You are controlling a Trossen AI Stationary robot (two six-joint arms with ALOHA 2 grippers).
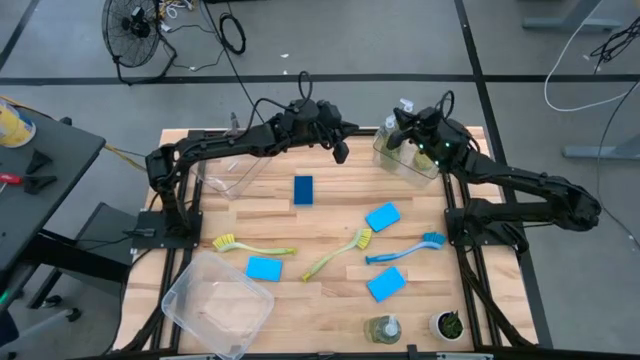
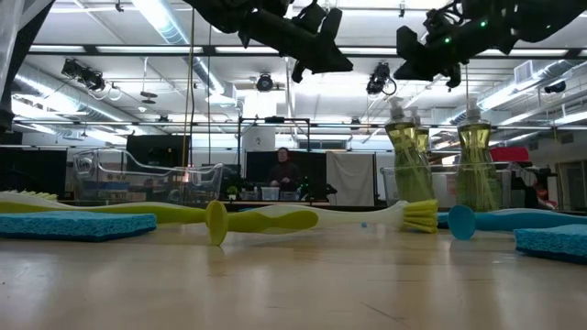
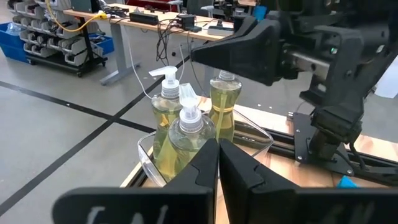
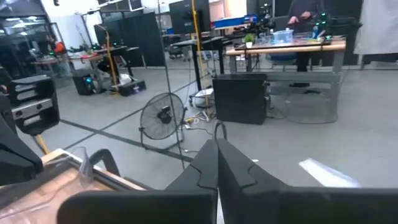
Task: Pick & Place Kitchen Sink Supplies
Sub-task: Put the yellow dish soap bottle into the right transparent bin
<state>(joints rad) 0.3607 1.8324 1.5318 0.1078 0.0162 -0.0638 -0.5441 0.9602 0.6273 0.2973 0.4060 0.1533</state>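
Note:
Three pump bottles of yellow-green soap (image 3: 186,134) stand in a clear bin (image 1: 418,170) at the table's far right. Another soap bottle (image 1: 382,328) stands at the near edge. Several blue sponges (image 1: 303,189) lie flat on the wood. Two yellow-green brushes (image 1: 338,255) and a blue brush (image 1: 405,250) lie there too. My left gripper (image 1: 342,152) is shut and empty, in the air left of that bin and pointing toward it. My right gripper (image 1: 398,122) is shut and empty, high above the bin's bottles, pointing far-left.
An empty clear bin (image 1: 230,172) stands at the far left and a larger one (image 1: 215,305) at the near left corner. A small white pot with a plant (image 1: 448,324) stands near the front edge. The two arms' ends are close together above the far middle.

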